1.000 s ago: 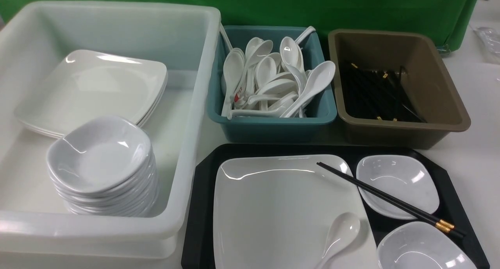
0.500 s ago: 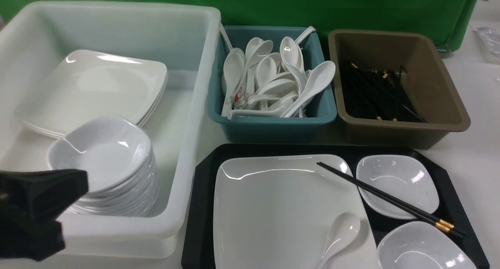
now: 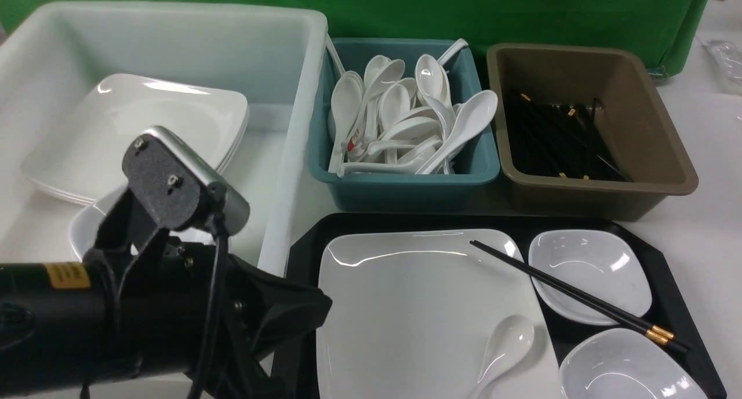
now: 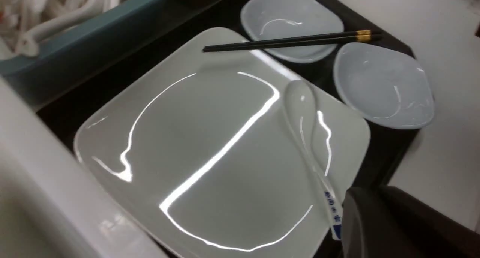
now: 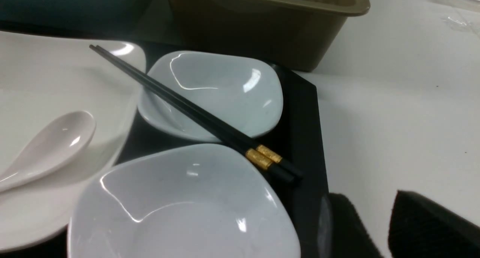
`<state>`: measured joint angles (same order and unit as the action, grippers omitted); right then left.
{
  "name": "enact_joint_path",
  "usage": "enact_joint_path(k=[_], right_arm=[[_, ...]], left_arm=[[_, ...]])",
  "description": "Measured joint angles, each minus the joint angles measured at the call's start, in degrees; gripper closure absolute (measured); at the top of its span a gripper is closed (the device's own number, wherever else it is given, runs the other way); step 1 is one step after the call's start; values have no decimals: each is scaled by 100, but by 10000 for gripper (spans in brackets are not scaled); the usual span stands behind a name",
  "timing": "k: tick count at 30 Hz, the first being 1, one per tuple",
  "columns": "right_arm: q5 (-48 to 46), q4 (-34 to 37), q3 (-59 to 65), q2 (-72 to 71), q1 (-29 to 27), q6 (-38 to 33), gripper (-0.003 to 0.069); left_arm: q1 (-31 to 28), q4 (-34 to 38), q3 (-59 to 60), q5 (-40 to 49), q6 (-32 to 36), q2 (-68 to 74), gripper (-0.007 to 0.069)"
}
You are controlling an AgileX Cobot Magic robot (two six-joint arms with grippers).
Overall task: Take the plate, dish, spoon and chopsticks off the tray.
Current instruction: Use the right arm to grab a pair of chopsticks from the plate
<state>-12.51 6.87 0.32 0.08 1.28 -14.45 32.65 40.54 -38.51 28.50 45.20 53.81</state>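
Observation:
The black tray [image 3: 301, 254] holds the large white square plate [image 3: 417, 306]. The white spoon [image 3: 507, 338] lies on the plate's near right corner; its handle end shows blue marks in the left wrist view [image 4: 303, 111]. The black chopsticks [image 3: 568, 292] lie across the plate's far corner and a small white dish [image 3: 591, 274]. A second small dish [image 3: 626, 370] sits nearer. My left gripper [image 3: 316, 306] hovers at the tray's left edge beside the plate; its fingers look together [image 4: 371, 190]. My right gripper [image 5: 369, 194] is slightly open and empty over the table, right of the tray.
A big white tub [image 3: 278, 155] on the left holds stacked square plates and small dishes. A teal tub [image 3: 406, 184] of spoons and a brown tub [image 3: 597, 190] of chopsticks stand behind the tray. A green cloth hangs at the back.
My left arm has come in from the lower left and swung right, from the white tub's front to the tray's left edge. The tableware has not moved.

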Motion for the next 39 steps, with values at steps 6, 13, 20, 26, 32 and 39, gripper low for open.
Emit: enact_joint_path(k=[6, 13, 20, 26, 32, 39], right_arm=[[1101, 550, 0, 0, 0, 1531, 418], [996, 632, -521, 271, 272, 2659, 435], [-1560, 602, -3086, 2981, 1195, 683, 457], [-3257, 337, -5049, 6218, 1573, -442, 434], [-3429, 236, -5674, 7896, 1400, -1015, 364], [-3158, 208, -6244, 9563, 1222, -1402, 261]], left_arm=[[102, 6, 0, 0, 75, -568, 607], [102, -219, -4, -40, 112, -1167, 607], [102, -300, -4, -237, 193, -1135, 607], [102, -306, -4, 20, 222, -1192, 607], [102, -309, -4, 422, 235, -1314, 607], [102, -313, -4, 490, 235, -1374, 607]])
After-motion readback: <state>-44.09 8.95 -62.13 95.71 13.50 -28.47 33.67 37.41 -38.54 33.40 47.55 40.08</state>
